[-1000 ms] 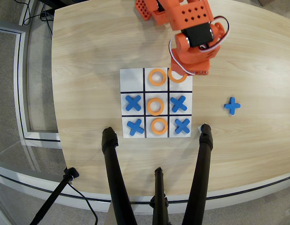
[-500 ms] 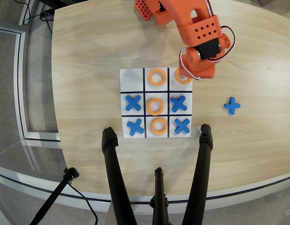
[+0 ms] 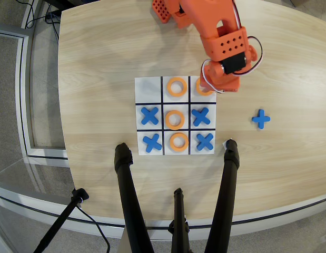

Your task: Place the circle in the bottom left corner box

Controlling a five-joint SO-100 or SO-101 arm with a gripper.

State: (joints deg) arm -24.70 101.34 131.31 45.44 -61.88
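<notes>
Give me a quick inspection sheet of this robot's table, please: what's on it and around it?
Surface: pale wooden table, rounded edge, looks clean.
Job's things: white 3x3 board; orange rings in the top-middle, centre and bottom-middle cells; a fourth ring in the top-right cell, partly hidden under the arm.
Blue crosses: four on the board, in the side columns of the middle and bottom rows; top-left cell empty.
Clutter: one spare blue cross lying right of the board.
Gripper: over the top-right cell, hidden by the orange arm; open or shut cannot be told.
Cables: white wires on the arm; black cables on the floor.
Surroundings: black tripod legs at the near edge.
</notes>
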